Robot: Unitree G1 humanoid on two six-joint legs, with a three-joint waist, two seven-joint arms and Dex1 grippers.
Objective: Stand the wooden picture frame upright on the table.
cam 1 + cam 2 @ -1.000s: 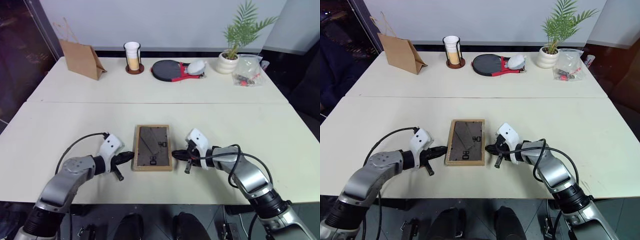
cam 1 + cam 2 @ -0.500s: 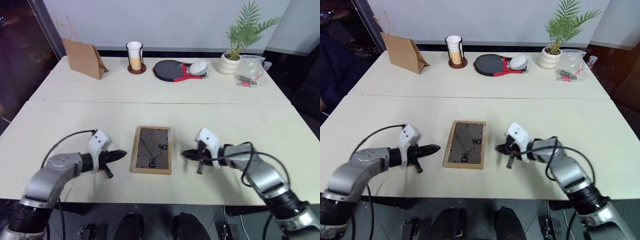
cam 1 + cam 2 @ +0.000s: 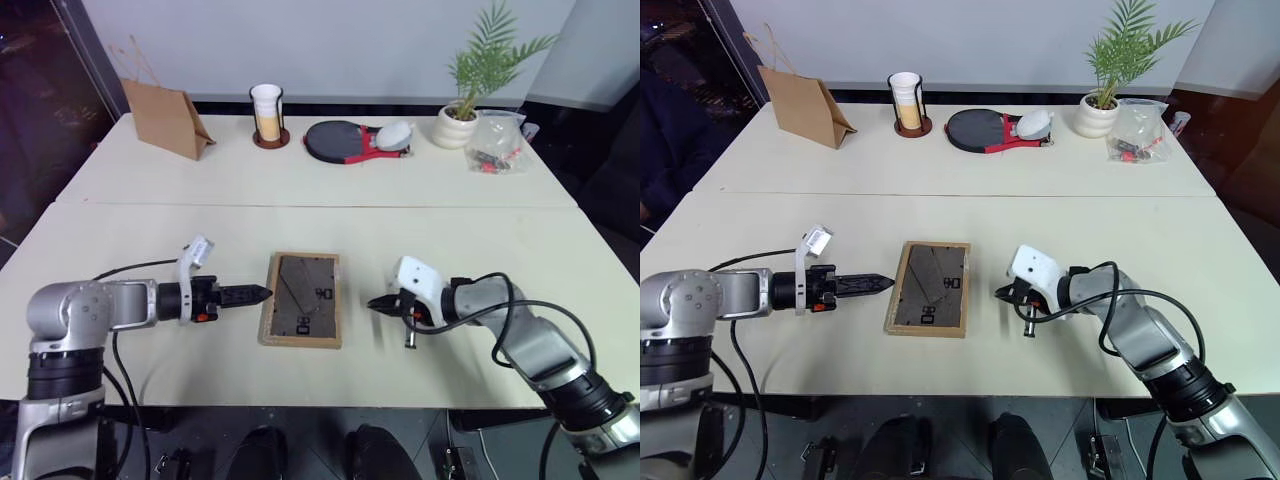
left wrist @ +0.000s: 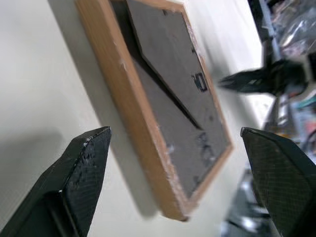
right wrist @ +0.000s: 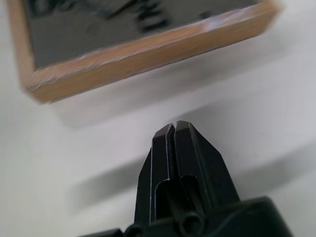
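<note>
The wooden picture frame [image 3: 303,298] lies flat on the near slab of the table [image 3: 480,250], dark back and fold-out stand facing up. My left gripper [image 3: 258,294] points at the frame's left edge from just beside it, not touching. In the left wrist view its fingers [image 4: 79,173] stand wide open on either side of the frame [image 4: 168,108]. My right gripper [image 3: 377,303] hovers a short way off the frame's right edge, shut on nothing. The right wrist view has its closed tips [image 5: 170,129] facing the frame's wooden side [image 5: 148,57].
Along the far slab stand a brown paper bag [image 3: 165,118], a cup in a black holder [image 3: 266,113], a table-tennis paddle [image 3: 340,140], a potted plant [image 3: 462,112] and a clear plastic bag [image 3: 495,143]. A seam [image 3: 300,206] runs across the table.
My left gripper has rolled over, risen slightly and opened wide. My right gripper has drawn back to the right, away from the frame's edge. The frame has turned slightly.
</note>
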